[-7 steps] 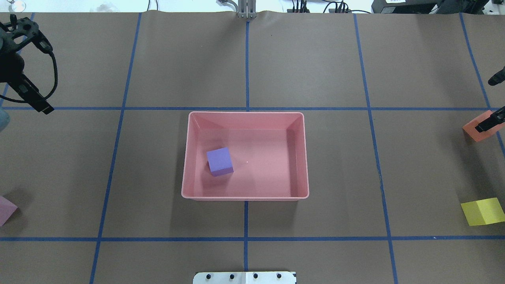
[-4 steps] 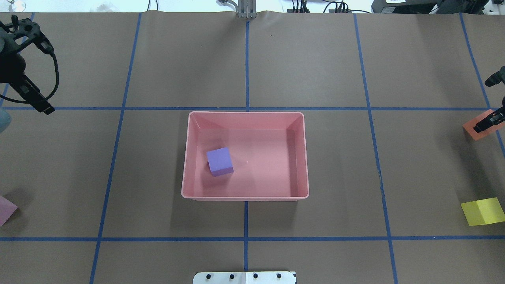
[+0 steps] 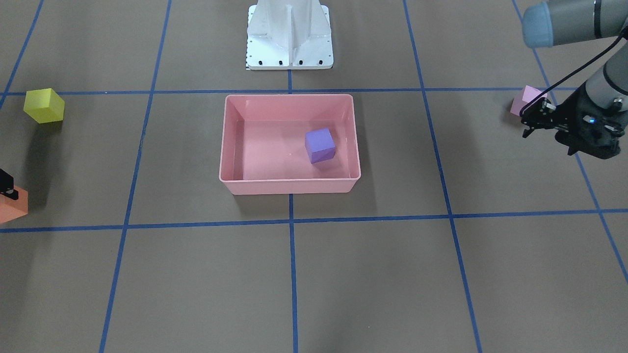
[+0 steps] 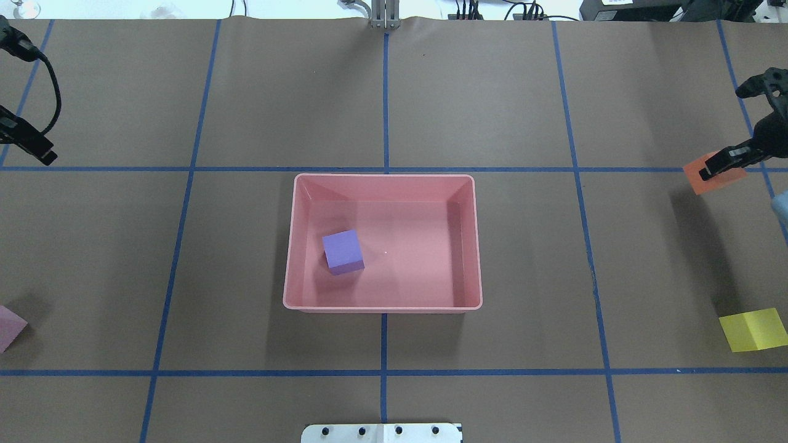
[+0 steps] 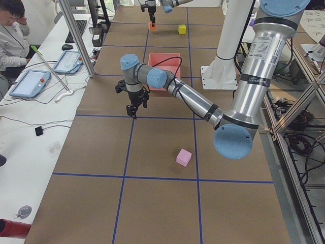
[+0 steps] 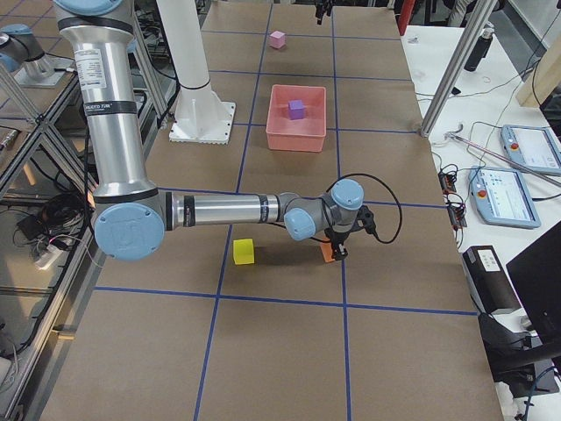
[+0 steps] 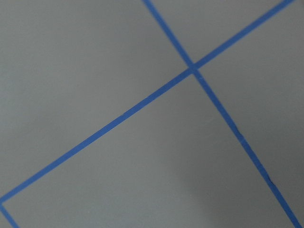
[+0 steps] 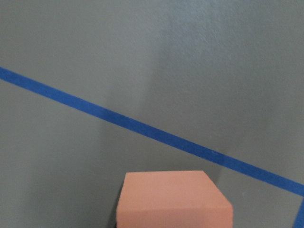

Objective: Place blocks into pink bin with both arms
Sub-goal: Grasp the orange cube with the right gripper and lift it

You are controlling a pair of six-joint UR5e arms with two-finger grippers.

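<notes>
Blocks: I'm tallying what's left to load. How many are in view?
4: purple block in the pink bin, orange block in the right gripper, yellow block and light pink block on the table.

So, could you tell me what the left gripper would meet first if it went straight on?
Likely the bare table by a tape crossing: the left gripper points down, with no block seen beneath it.

There is one purple block (image 4: 343,251), one orange block (image 3: 14,211), one yellow block (image 4: 753,330) and one light pink block (image 5: 184,157), so four in all. There is one pink bin (image 4: 381,177). There is one left arm (image 5: 193,96) and one right arm (image 6: 228,210), so two. There is one white base (image 3: 289,39). One person (image 5: 12,35) sits at the upper left of the exterior left view.
</notes>
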